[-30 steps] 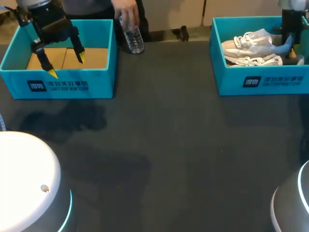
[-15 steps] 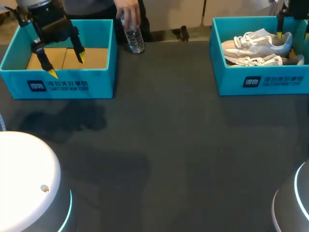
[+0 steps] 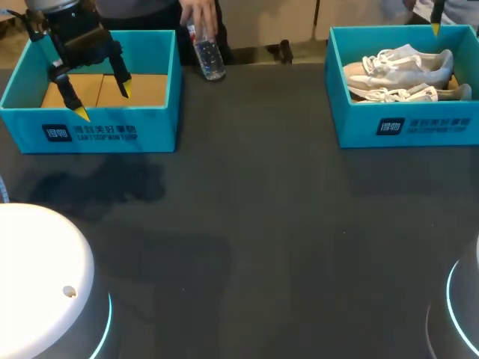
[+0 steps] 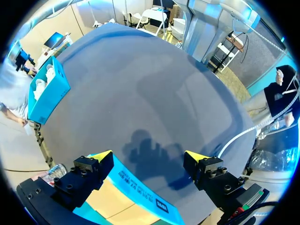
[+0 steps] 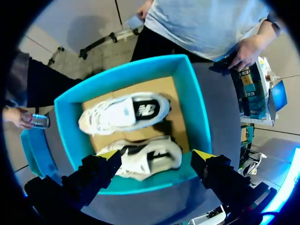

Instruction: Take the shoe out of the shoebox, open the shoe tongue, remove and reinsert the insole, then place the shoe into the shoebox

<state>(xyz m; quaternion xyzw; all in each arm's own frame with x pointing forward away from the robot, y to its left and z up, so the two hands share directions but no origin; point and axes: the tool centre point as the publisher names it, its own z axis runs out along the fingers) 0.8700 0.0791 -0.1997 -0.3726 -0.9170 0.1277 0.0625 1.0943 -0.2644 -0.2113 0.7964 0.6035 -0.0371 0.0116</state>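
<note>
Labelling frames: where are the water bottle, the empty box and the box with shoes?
water bottle (image 3: 210, 61), head view, clear body.
empty box (image 3: 157, 131), head view, front wall.
box with shoes (image 3: 359, 123), head view, front wall.

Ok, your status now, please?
Left end effector open, over left teal cardboard box. Right end effector open, above teal shoebox; two white sneakers inside. Person's hand holds clear plastic bottle at far edge.

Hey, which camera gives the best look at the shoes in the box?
The right wrist view: it looks straight down into the box, showing both shoes nearly whole. The head view sees them side-on, partly hidden by the box's near wall. The left wrist view shows only distant white specks.
</note>
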